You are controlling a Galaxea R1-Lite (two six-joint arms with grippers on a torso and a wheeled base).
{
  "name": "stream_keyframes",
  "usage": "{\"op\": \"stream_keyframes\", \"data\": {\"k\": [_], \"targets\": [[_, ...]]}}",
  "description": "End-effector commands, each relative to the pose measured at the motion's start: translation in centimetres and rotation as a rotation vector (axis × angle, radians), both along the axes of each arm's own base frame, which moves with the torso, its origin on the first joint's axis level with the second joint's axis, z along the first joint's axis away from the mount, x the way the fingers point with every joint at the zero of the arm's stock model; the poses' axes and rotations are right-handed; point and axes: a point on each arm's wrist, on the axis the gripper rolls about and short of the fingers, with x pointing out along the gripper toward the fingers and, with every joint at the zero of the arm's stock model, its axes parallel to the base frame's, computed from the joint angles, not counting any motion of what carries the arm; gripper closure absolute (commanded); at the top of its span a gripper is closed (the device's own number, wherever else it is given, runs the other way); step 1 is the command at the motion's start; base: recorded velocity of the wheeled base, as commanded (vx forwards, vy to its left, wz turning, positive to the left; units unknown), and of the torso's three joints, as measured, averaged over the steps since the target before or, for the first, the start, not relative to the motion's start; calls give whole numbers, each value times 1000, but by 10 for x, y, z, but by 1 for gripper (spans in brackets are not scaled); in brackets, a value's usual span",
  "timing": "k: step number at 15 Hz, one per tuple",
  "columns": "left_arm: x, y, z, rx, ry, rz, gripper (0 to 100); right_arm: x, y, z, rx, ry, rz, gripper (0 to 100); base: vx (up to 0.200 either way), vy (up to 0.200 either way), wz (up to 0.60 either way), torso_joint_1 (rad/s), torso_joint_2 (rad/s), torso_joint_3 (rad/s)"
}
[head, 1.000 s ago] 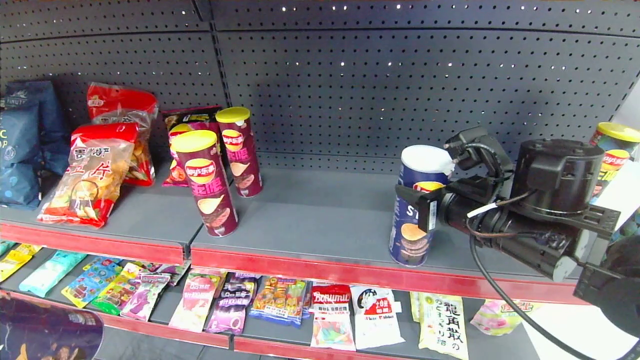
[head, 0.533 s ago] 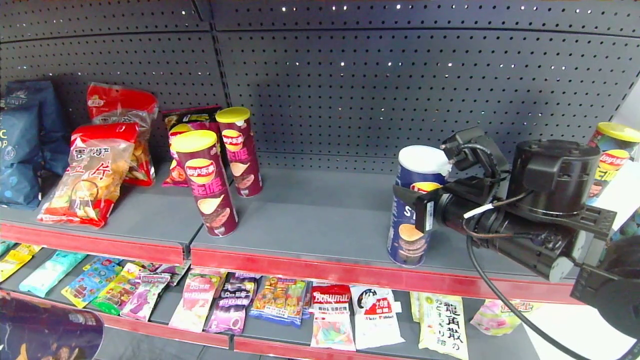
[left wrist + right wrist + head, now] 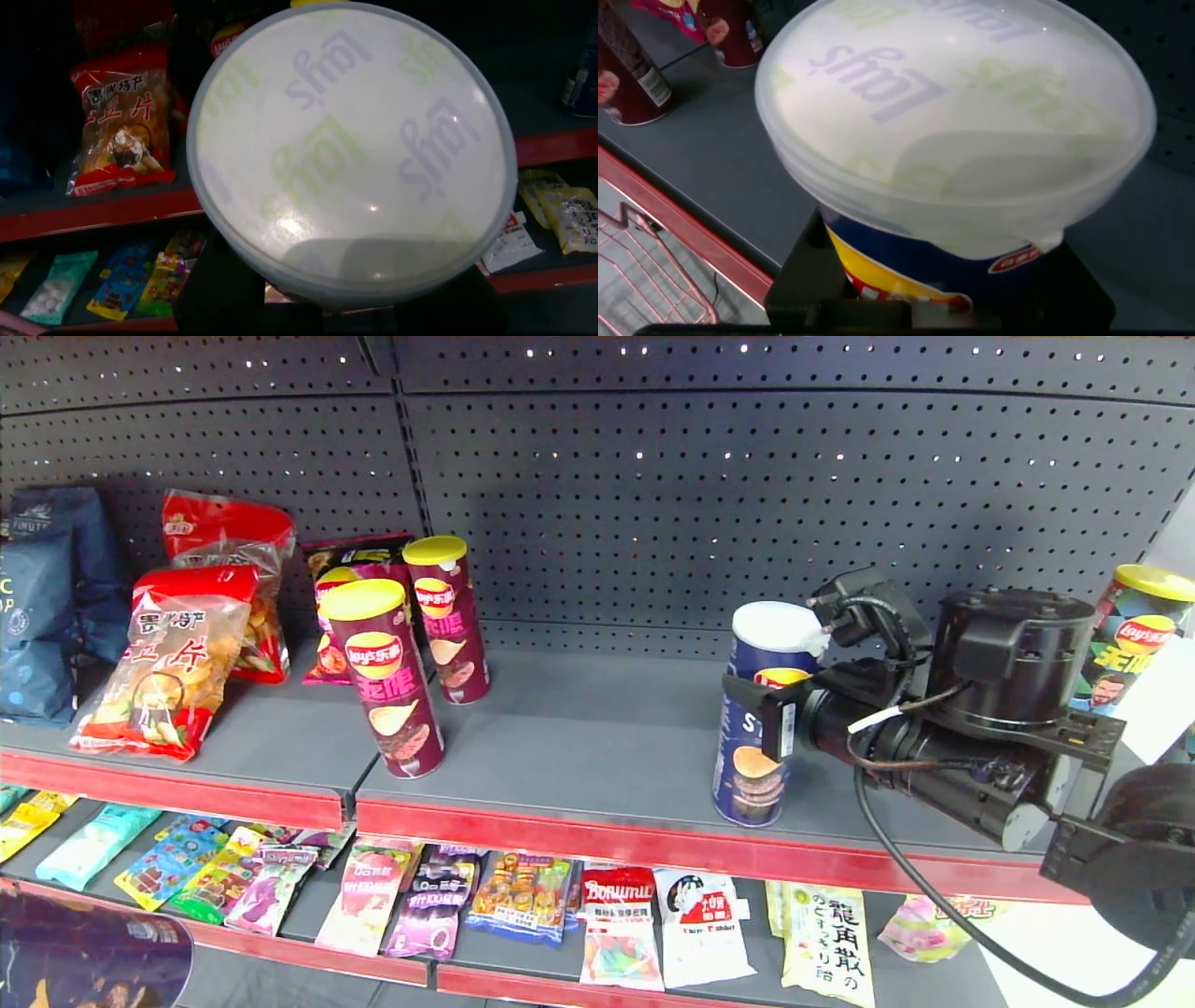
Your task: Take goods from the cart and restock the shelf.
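Note:
A blue chips can [image 3: 752, 761] with a white lid stands upright near the front edge of the grey shelf [image 3: 597, 737], right of the middle. My right gripper [image 3: 758, 714] is shut on its upper body from the right. In the right wrist view the same blue can [image 3: 957, 177] sits lid-first between the dark fingers of the right gripper [image 3: 943, 294]. My left gripper [image 3: 336, 313] is shut on a second chips can [image 3: 350, 149] with a clear lid. That purple can [image 3: 84, 952] shows at the lower left corner of the head view, below shelf level.
Two maroon chips cans [image 3: 387, 677] [image 3: 448, 616] stand left of the middle, with red snack bags [image 3: 177, 663] and blue bags [image 3: 37, 607] farther left. A green can [image 3: 1134, 625] stands at the far right. Sachets [image 3: 523, 896] fill the lower shelf. Cart wire [image 3: 654, 280] lies below the shelf lip.
My right arm has carried the blue can a little to the left along the shelf's front. The other goods and the purple can have not moved.

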Motion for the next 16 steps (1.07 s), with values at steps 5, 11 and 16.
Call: {"op": "stream_keyframes", "data": {"k": [5,11,16], "targets": [[0,0,0,0,0,1,100,-2,-1,-9,-20,27,-1,100,0,0,0,0,0,0],[0,0,0,2,0,1,100,-8,-5,-14,-33,42,-6,100,0,0,0,0,0,0],[1,0,0,2,4,-4,100,-10,-1,-12,-32,37,0,0,0,0,0,0,0,0]]}}
